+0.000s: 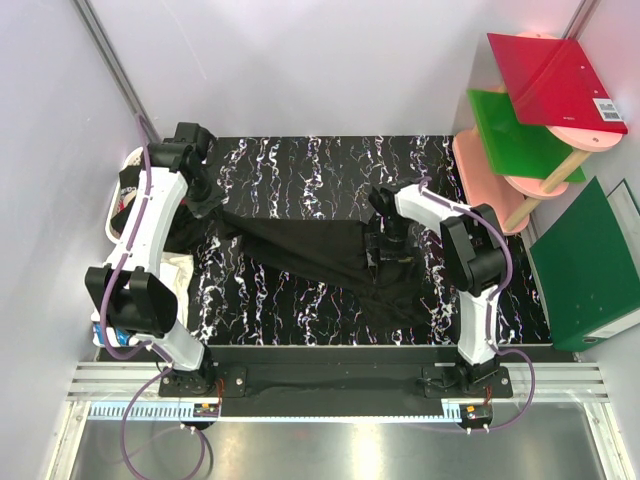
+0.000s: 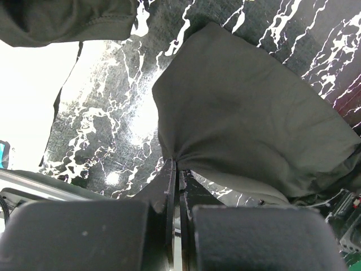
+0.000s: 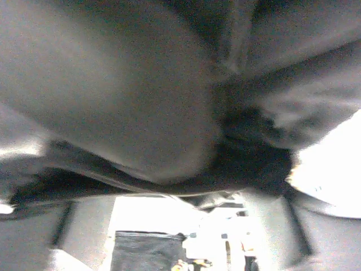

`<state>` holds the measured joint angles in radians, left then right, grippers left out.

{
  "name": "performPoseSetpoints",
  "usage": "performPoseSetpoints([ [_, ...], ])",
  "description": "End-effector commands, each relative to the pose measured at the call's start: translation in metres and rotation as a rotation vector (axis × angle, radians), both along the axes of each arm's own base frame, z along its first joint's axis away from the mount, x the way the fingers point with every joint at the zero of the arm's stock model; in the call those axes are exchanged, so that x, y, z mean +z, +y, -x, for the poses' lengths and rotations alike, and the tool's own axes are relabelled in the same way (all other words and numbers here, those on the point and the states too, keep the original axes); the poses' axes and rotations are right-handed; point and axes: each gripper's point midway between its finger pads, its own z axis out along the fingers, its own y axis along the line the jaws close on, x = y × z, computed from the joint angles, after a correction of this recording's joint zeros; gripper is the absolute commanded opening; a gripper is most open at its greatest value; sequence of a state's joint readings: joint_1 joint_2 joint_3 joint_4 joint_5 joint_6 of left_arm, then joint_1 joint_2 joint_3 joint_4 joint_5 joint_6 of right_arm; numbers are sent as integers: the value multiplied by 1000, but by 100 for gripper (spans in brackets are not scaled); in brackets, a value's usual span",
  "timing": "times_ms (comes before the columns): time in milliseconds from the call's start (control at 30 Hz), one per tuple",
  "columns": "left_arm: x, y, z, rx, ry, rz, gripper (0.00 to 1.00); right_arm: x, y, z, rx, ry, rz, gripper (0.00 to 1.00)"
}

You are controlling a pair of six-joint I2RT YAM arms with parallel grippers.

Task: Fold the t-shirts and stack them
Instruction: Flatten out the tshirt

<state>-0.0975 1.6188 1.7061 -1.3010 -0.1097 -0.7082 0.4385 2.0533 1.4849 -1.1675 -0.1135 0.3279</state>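
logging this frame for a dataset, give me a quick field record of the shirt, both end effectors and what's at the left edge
shirt: black t-shirt, drawn out across the marbled table, not yet folded
left end effector: shut, pinching an edge of the shirt
right end effector: at the shirt's other end; open, its view is blurred by cloth
left edge: white basket

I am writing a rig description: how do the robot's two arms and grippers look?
The left arm and the right arm both have white links and bulky black joint housings, with a thin purple cable along each. The left gripper has flat black fingers; the right gripper is black too.
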Motion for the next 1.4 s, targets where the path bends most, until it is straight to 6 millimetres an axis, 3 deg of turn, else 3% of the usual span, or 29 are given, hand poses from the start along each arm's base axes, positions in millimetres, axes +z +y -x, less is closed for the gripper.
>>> performPoseSetpoints([
  [0,12,10,-4,20,-45,-25,0,47,-16,-15,26,-140,50,100],
  [133,5,10,0,17,-23,-29,0,70,-18,-31,8,-241,62,100],
  [467,-12,17,9,-3,26,-60,0,94,-3,-66,-34,-415,-4,100],
  [700,-17,14,7,-16,33,-48,0,68,9,-81,-36,-383,-15,97],
  [900,-21,13,6,-24,43,-45,0,22,18,-88,-21,-283,-2,95],
  [967,-21,13,6,-24,43,-45,0,16,18,-89,-15,-269,4,93],
  [1033,-23,13,7,-23,47,-45,0,13,23,-89,-4,-249,-19,41],
  [1067,-23,13,7,-23,47,-43,0,15,22,-89,-8,-248,-13,5],
  [1100,-23,13,7,-22,49,-43,0,23,21,-91,-10,-268,-13,0],
  [1367,-24,13,4,-25,47,-44,0,106,15,-105,13,-425,-15,0],
])
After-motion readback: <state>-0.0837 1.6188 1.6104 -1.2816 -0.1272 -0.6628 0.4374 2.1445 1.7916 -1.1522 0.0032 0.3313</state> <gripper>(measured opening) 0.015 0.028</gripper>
